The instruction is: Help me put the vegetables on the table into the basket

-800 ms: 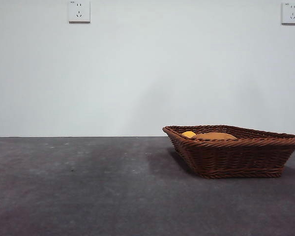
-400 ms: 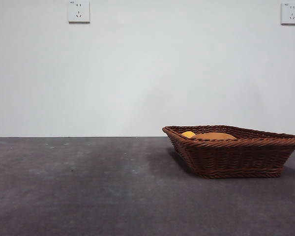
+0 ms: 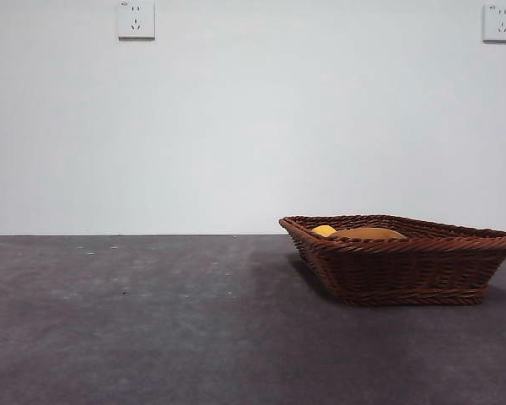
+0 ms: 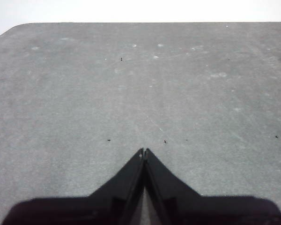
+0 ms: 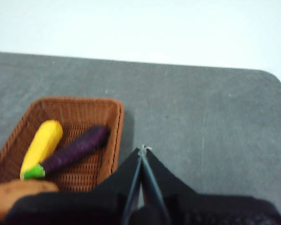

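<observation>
Brown wicker basket [image 5: 61, 140] already holds all 3 veg: potato [image 5: 18, 197], yellow one [image 5: 42, 146], eggplant [image 5: 72, 151], the last two lying side by side. My right gripper [image 5: 143, 149] hangs high over the table, back from the basket, jaws pinched shut, empty. Left gripper [image 4: 144, 151] closed too, over bare table [image 4: 131, 93]. Nothing left to fetch, I reckon.
</observation>
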Action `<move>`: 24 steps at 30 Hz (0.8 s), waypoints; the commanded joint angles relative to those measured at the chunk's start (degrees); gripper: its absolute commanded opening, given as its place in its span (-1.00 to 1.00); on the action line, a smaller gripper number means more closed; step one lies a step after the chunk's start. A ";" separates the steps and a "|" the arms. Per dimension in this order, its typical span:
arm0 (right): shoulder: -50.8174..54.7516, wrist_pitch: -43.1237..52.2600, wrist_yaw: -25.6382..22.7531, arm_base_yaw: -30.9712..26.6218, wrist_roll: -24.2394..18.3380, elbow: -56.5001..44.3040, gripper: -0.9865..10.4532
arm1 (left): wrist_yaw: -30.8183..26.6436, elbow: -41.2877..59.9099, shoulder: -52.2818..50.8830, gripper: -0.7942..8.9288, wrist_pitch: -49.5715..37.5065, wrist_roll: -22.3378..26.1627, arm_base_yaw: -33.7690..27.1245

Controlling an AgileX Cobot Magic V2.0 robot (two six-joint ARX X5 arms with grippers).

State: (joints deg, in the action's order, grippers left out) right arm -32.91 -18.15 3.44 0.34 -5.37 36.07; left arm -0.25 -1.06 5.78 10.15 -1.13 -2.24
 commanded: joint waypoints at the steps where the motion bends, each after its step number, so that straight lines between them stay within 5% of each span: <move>1: 7.65 6.34 -0.07 -0.04 -0.28 -10.80 -0.83 | 0.31 0.59 0.00 -0.84 -0.59 -0.35 -0.20; 9: 24.55 15.43 -0.02 -0.04 -0.70 -28.30 -0.83 | 0.31 0.59 0.00 -0.84 -0.59 -0.35 -0.20; 24: 32.46 13.22 -0.04 -0.04 -0.72 -35.28 -0.83 | 0.31 0.59 0.00 -0.84 -0.59 -0.35 -0.20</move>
State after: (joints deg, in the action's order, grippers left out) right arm -0.58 -4.86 3.44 0.34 -5.85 1.50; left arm -0.25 -1.06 5.78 10.17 -1.15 -2.24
